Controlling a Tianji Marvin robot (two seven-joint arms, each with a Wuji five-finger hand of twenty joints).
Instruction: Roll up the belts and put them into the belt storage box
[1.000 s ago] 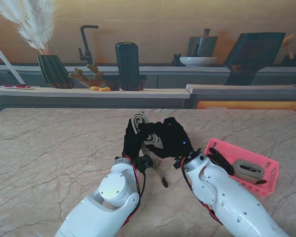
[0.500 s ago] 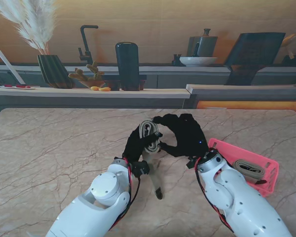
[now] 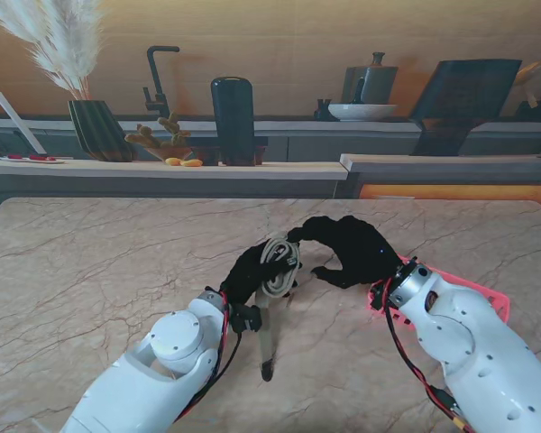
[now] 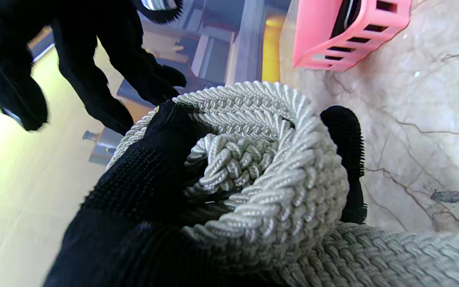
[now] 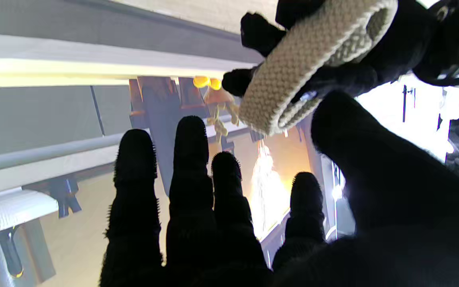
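I am in the middle of the rolling step. My left hand (image 3: 248, 275) holds the braided belt (image 3: 277, 264) as a coil; its fingers (image 4: 343, 135) are closed around the roll, with one finger on the far side of it and the thumb part pressed into the centre. The free tail (image 3: 266, 338) of the belt hangs from under these fingers down to the desk (image 3: 90, 271), nearer to me, so the roll is not finished.

My right hand (image 3: 347, 253) holds nothing. Its fingers (image 5: 191, 159) are spread, and the thumb is close to the coil; I cannot tell if it touches. The pink belt storage box (image 4: 341, 36) stands on the desk just behind my right wrist, on the side away from the coil, and it is mostly hidden in the stand view.

I judge that the next move asks for taking in the remaining tail: the right fingers should guide it around the coil while the left fingers keep the layers tight, because a braided belt may spring open easily. Then the roll must go to the box.

Compared with half a second ago, my right hand has moved away to the right and opened more, and the coil sits a little lower and nearer to me.
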